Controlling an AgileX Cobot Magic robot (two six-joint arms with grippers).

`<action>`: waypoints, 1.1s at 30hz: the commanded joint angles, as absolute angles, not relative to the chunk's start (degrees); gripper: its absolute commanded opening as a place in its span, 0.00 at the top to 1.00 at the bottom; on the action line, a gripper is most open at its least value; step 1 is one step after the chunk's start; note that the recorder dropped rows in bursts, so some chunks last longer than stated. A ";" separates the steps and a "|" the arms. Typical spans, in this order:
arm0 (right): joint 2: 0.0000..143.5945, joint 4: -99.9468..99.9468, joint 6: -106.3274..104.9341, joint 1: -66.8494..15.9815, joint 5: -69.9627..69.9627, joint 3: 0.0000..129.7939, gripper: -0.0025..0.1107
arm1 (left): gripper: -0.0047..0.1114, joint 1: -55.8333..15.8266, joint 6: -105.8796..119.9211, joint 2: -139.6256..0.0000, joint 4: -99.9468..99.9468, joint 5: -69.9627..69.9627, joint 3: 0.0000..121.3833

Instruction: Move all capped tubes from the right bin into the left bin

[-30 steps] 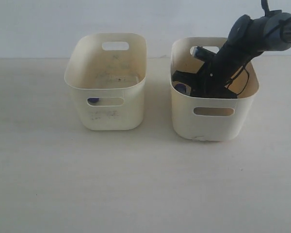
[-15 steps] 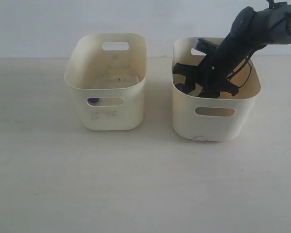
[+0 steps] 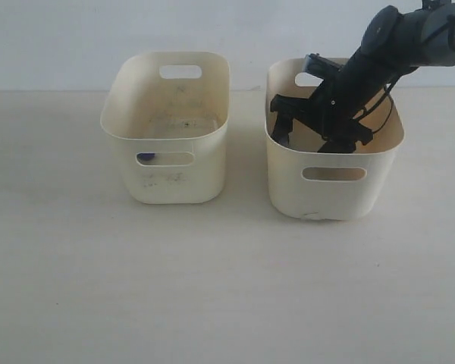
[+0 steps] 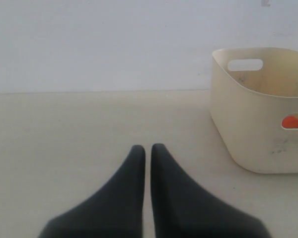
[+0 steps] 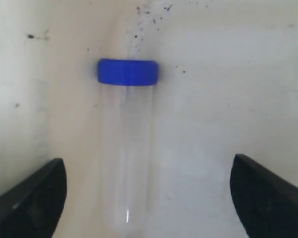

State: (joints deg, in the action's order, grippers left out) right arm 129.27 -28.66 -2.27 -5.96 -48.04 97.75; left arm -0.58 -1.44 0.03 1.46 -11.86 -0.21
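- Fingers [image 5: 37, 198] of the right gripper [image 5: 148, 166] are standing wide apart in the right wrist view, gripping nothing and straddling a blue-capped tube [image 5: 127, 148] that is lying flat on the speckled floor of the right bin [image 5: 228, 99]. It is looking light, stiff and smooth, so probably prone to rolling; pinching across the clear body just below the cap seems safest.
- Left wrist view is showing the left gripper [image 4: 148, 148] pressed closed on nothing above bare tabletop [image 4: 64, 124], apart from the left bin [image 4: 248, 134], where an orange cap [image 4: 291, 122] is peeking through the handle cutout.
- Exterior view is showing both bins sitting near the tabletop's far edge, the right arm [image 3: 379, 53] reaching down into the right bin.
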 commanded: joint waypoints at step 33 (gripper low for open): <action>134.64 -24.18 0.00 -7.95 -49.13 97.81 0.30 | 0.92 -0.56 -1.98 0.00 1.10 -11.60 0.00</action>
